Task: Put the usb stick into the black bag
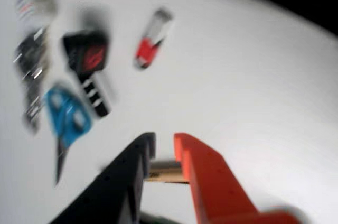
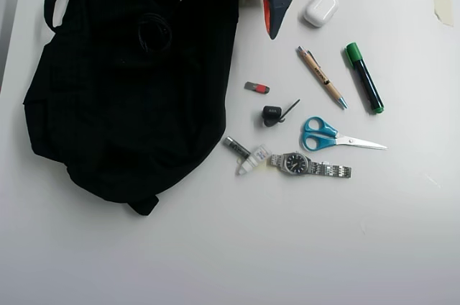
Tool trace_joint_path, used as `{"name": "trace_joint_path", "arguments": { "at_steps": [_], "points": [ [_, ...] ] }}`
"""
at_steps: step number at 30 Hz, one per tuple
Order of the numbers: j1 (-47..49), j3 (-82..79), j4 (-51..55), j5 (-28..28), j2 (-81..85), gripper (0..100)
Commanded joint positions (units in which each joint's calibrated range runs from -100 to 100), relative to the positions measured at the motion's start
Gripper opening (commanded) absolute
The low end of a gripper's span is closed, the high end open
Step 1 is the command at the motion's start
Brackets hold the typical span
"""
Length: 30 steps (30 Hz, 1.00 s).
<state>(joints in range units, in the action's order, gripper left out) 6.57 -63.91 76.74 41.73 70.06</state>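
Note:
The usb stick (image 2: 256,88), small and dark grey with a red end, lies on the white table just right of the black bag (image 2: 129,82). It also shows in the blurred wrist view (image 1: 153,39), ahead of the fingers. The bag lies flat over the left half of the overhead view, strap at the top left. My gripper (image 2: 273,32) hangs at the top edge, above and slightly right of the stick. In the wrist view the gripper (image 1: 165,145) has a black and an orange finger with a narrow gap and nothing between them.
A black round clip (image 2: 273,114), blue scissors (image 2: 323,134), a wristwatch (image 2: 305,166) and a grey-and-white tube (image 2: 244,155) lie below the stick. A tan pen (image 2: 321,77), a green marker (image 2: 364,77) and a white earbud case (image 2: 320,9) lie to the right.

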Motion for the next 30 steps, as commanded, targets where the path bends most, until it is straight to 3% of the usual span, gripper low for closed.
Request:
{"name": "trace_joint_path", "arguments": {
  "at_steps": [1,11,16,24,30],
  "points": [
    [-1.93,13.68,4.23,-0.78,-14.62,5],
    [-4.03,25.9,0.44,0.48,-39.85,5],
    [-4.18,26.44,-8.95,0.48,-48.23,5],
    [-2.38,29.5,-15.32,-0.15,-54.21,6],
    [-0.06,29.5,-19.63,0.37,-55.78,14]
  ]
}}
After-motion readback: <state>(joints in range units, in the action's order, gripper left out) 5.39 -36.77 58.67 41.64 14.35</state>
